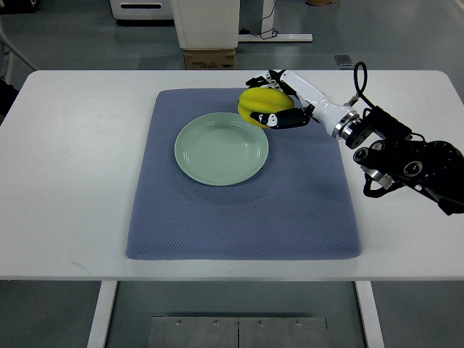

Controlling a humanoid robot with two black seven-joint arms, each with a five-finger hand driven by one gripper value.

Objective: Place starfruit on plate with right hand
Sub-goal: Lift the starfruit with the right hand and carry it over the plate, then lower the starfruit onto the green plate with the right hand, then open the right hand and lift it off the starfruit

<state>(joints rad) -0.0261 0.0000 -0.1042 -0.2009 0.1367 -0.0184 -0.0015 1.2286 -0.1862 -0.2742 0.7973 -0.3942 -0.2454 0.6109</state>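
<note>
The right hand (279, 101) has its fingers curled tight around the yellow starfruit (262, 106) — held just off the pale green plate (221, 148), whose rim lies beside its fingertips, lower left.

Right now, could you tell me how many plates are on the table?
1. The green plate sits on the blue mat, just left of the starfruit held in the right hand. Nothing seems hidden.

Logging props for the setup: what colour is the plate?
Pale green, plain, with no pattern; the plate shows clearly in the top view.
</note>
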